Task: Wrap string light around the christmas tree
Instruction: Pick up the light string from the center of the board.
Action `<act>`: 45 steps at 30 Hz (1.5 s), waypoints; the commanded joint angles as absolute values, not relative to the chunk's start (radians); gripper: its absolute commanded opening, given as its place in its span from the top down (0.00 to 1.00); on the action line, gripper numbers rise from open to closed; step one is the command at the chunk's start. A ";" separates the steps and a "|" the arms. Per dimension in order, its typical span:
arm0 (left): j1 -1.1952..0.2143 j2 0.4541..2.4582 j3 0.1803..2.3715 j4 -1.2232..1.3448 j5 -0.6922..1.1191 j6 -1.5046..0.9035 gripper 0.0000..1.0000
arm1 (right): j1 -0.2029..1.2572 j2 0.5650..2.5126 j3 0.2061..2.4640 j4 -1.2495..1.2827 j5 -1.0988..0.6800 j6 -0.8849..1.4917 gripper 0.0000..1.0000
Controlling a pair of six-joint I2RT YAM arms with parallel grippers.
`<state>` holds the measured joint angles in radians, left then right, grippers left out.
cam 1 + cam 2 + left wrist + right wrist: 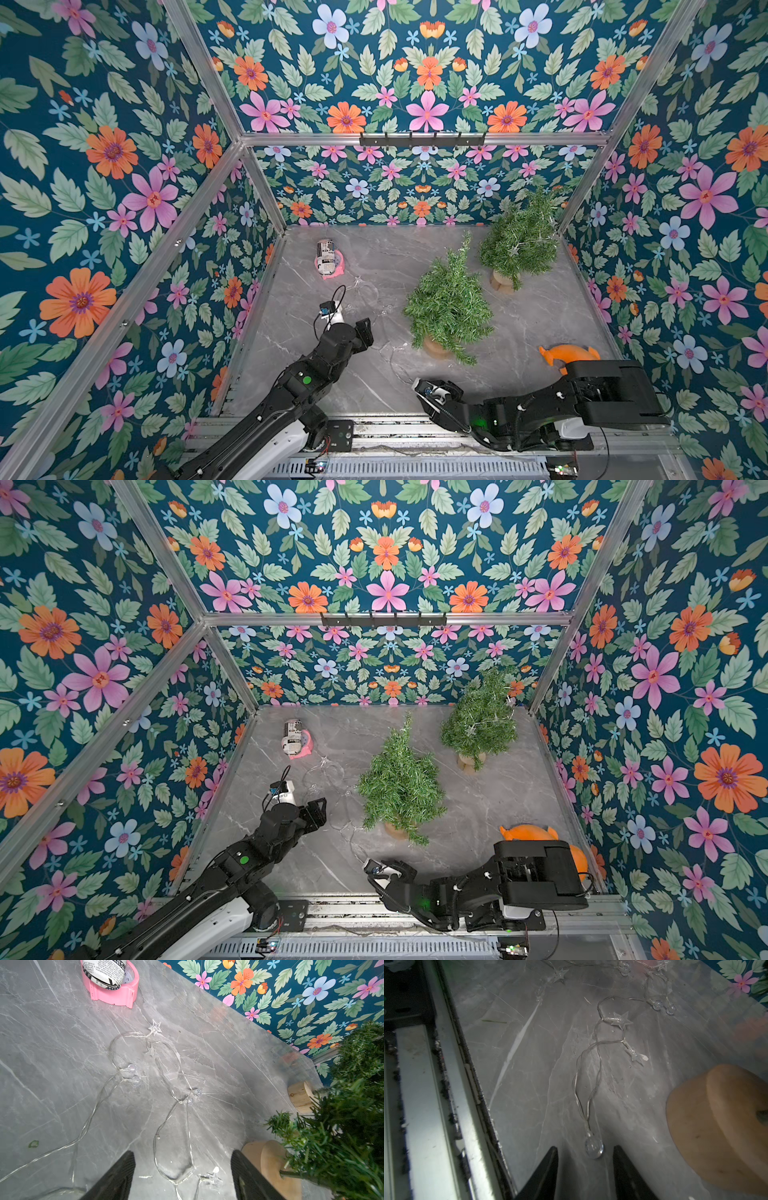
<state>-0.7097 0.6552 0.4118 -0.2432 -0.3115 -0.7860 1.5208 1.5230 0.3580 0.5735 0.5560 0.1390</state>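
The string light (172, 1076) lies in loose loops on the grey marble table, a thin clear wire with small stars and balls; in both top views it shows only faintly (390, 357) (349, 825). A bare green christmas tree (449, 299) (399, 779) stands on a wooden disc (270, 1167) right of the loops. My left gripper (182, 1152) (368, 328) hangs open over a wire loop and a star. My right gripper (585, 1147) (417, 384) is low at the table's front edge, open, with the wire's end ball (593, 1148) lying free between its tips.
A second tree (519, 237) with light wire on it stands at the back right. A pink holder with a newsprint can (328, 259) lies at the back left. An orange toy (569, 353) sits by the right arm. The metal front rail (425, 1105) runs beside my right gripper.
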 commanded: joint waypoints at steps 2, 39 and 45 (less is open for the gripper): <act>-0.709 0.655 0.413 -0.246 -0.322 -0.790 0.24 | 1.477 1.534 0.364 0.577 0.526 0.199 0.55; -0.709 0.619 0.662 -0.373 -0.385 -0.499 0.21 | 1.451 1.249 0.697 0.284 0.478 -0.229 1.00; -0.710 0.543 0.698 -0.364 -0.391 -0.323 0.21 | 1.450 1.204 0.826 0.237 0.490 -0.373 1.00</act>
